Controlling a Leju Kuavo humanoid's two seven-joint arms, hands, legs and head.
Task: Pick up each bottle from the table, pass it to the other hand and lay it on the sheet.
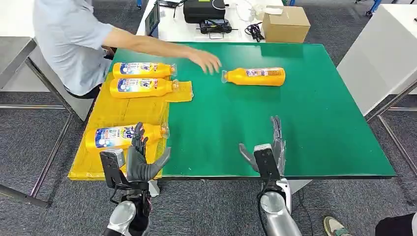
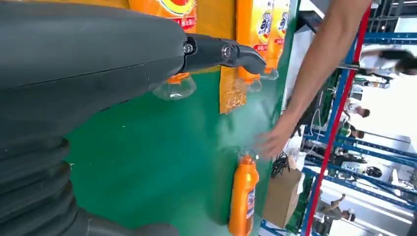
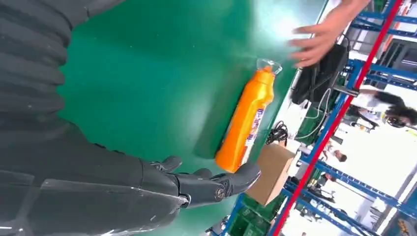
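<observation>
Both robot hands are raised at the near edge of the green table (image 1: 305, 123), fingers apart, holding nothing: left hand (image 1: 140, 160) by the yellow plastic sheet (image 1: 123, 113), right hand (image 1: 268, 147) facing the orange plastic bottle (image 1: 255, 76) lying farther back

Bright even light; person's hand (image 3: 317, 42) motion-blurred; wrist-view backgrounds overexposed.

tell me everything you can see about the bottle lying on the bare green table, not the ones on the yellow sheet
The lone bottle is orange plastic with a clear cap and a blue-and-white label along its side. It lies flat on the green table, cap pointing toward the yellow sheet, well apart from it. Nothing grips it; a person's hand hovers just by the cap. Contact cannot be told.
</observation>
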